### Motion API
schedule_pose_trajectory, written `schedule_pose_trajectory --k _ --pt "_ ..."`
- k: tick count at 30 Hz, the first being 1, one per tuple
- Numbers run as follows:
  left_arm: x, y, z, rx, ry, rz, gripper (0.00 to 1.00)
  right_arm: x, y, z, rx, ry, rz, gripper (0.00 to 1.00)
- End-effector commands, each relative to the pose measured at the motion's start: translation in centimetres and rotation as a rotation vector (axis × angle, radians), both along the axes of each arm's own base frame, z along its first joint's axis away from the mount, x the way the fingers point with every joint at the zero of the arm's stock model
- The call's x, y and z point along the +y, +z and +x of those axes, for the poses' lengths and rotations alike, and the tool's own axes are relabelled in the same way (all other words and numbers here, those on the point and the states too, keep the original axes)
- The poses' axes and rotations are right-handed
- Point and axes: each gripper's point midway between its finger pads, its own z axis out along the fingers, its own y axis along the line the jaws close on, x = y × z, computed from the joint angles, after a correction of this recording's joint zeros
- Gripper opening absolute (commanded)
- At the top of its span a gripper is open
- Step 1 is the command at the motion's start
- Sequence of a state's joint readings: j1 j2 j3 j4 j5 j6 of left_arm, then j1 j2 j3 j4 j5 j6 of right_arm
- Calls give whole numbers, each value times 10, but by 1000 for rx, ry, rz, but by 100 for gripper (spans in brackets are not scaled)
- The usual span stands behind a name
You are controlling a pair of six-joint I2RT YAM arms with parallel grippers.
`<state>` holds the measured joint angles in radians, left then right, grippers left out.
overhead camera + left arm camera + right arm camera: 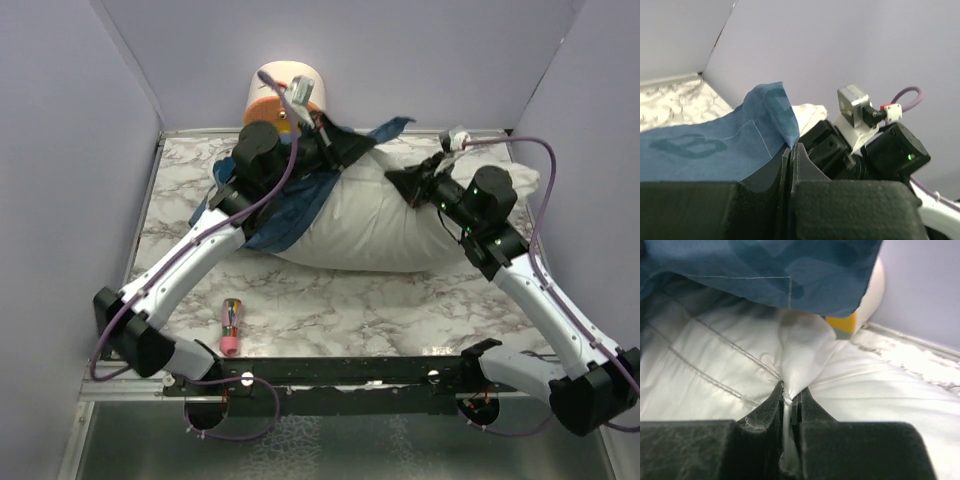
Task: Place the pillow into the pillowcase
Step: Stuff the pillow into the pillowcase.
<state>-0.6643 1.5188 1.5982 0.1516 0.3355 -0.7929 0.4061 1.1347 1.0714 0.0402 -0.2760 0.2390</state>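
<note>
The white pillow (375, 225) lies across the back of the marble table, its left end under the blue pillowcase (285, 205). My left gripper (345, 145) is shut on the pillowcase's edge (765, 130) and holds it lifted above the pillow's top. My right gripper (400, 180) is shut on a pinched fold of the pillow's fabric (800, 360) on its upper side. In the right wrist view the pillowcase (780, 270) hangs just over the pinched spot. The right arm's wrist camera (855, 107) shows close beyond the left fingers (802, 160).
A cream-and-orange cylinder (280, 95) stands at the back wall behind the left gripper. A small pink and red tube (230, 327) lies near the front left. Purple walls close in the table on three sides.
</note>
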Motion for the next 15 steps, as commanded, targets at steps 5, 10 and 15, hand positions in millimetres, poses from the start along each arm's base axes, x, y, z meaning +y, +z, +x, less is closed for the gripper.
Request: schedule_pose_trajectory --k 5,10,15 --pt "55 -178 -85 310 -42 205 10 30 -89 -130 144 478 26 1" --pt "84 -203 -117 399 -15 260 41 22 -102 -168 217 544 11 24" --pt "108 -155 -135 345 13 301 69 18 -44 -172 110 558 -42 48"
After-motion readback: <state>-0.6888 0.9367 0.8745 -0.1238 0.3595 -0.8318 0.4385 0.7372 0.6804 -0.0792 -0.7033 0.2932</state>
